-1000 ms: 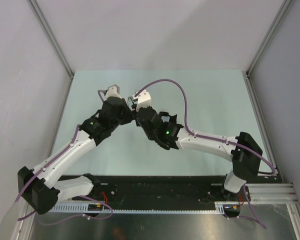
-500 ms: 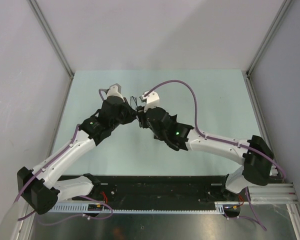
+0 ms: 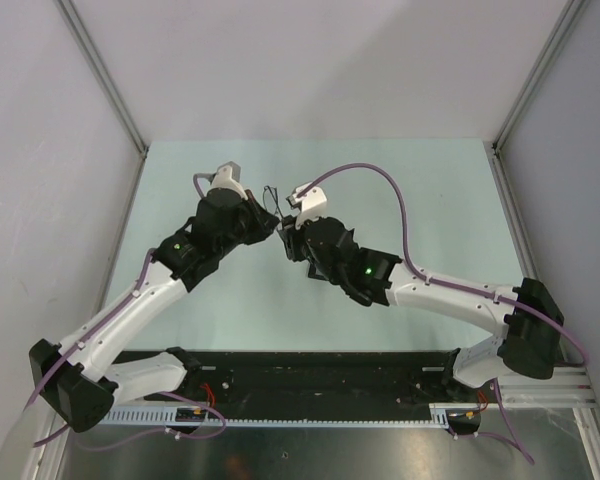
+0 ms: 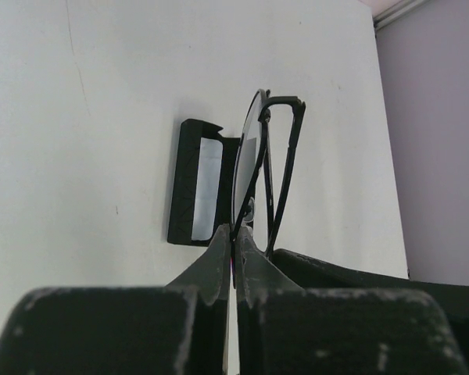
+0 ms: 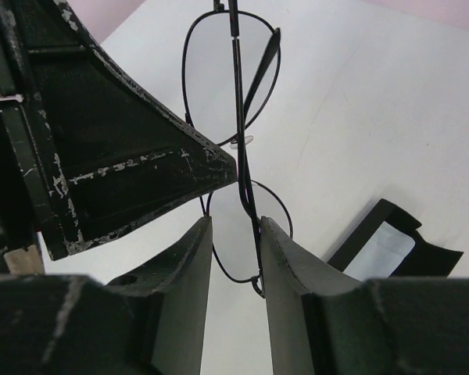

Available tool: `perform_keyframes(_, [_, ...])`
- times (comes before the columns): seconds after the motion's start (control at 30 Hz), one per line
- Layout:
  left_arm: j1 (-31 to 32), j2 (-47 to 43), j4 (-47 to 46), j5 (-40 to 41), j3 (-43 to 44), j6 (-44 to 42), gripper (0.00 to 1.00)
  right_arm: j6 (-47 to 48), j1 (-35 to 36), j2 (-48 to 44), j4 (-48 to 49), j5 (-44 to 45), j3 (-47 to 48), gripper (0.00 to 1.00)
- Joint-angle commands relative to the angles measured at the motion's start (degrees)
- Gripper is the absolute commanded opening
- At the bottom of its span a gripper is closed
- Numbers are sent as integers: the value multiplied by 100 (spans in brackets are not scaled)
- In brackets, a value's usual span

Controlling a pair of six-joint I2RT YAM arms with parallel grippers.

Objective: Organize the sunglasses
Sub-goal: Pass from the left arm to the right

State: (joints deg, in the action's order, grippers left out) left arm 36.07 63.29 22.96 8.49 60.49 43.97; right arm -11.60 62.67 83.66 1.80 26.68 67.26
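Pale green table (image 3: 435, 195), grey walls (image 3: 310, 70) — left fingers (image 4: 213, 267) tight on sunglasses (image 4: 248, 173), right fingers (image 5: 180, 301) apart around them.

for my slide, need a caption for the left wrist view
Left pincer shut on the sunglasses, black case on the table beyond.

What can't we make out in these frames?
- Top view: sunglasses too small to read the fold.
- Right wrist view: case cut off by a right gripper finger.
- Top view: case not findable, likely under the grippers.
- Left wrist view: near lens hidden behind the shut left gripper.
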Motion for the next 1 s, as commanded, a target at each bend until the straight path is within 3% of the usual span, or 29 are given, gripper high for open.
perform_keyframes(0.0, [-30,-97,-195,-111,253,147,1,-88,-18,-210,30,171,-82,35])
perform_keyframes(0.6, [-30,52,-187,-190,288,174,0,254,52,124,725,778,-100,26])
perform_keyframes(0.97, [-30,35,-204,-199,288,174,0,360,78,221,725,787,-100,43])
